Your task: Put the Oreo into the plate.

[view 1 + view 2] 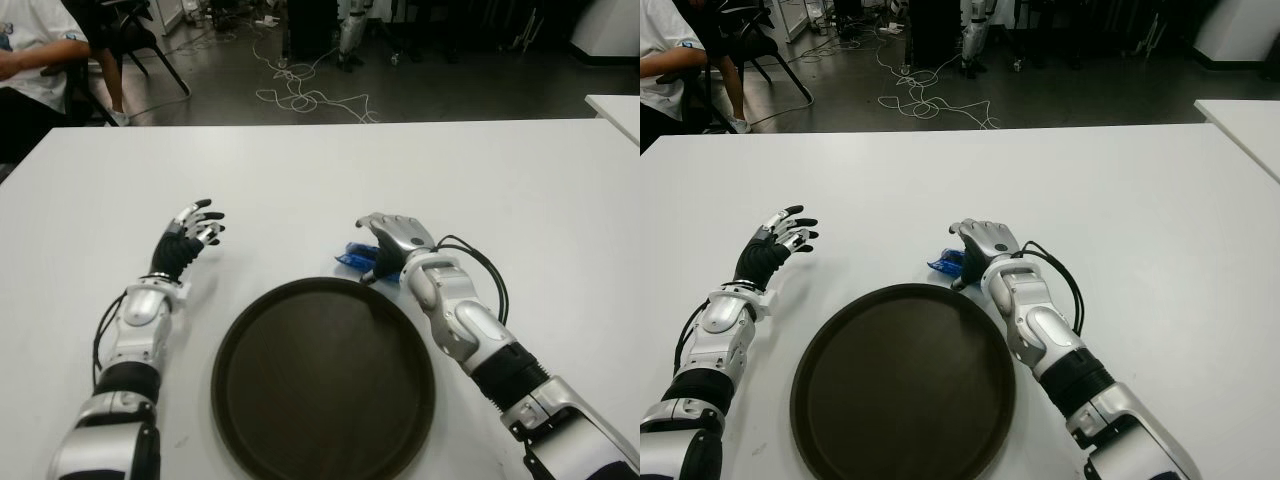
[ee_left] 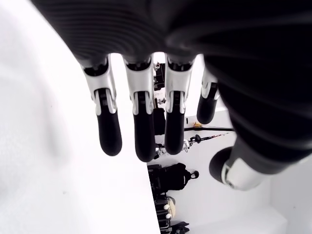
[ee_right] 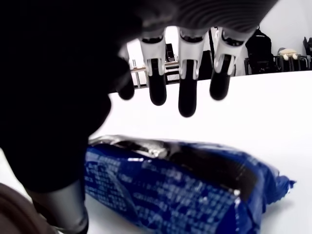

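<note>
The Oreo (image 3: 185,187), a small blue wrapped pack, lies on the white table (image 1: 500,190) just beyond the far right rim of the dark round plate (image 1: 320,390). My right hand (image 1: 385,243) hovers over the pack from the right, partly hiding it in the eye views (image 1: 945,263). In the right wrist view its fingers (image 3: 187,92) stretch out above the pack and the thumb stands beside it, not closed on it. The plate holds nothing. My left hand (image 1: 193,232) shows to the left of the plate, fingers (image 2: 141,131) spread, holding nothing.
A seated person (image 1: 30,50) and a chair (image 1: 140,40) are beyond the table's far left corner. Cables (image 1: 300,95) lie on the floor behind the far edge. A second white table (image 1: 618,108) shows at the right.
</note>
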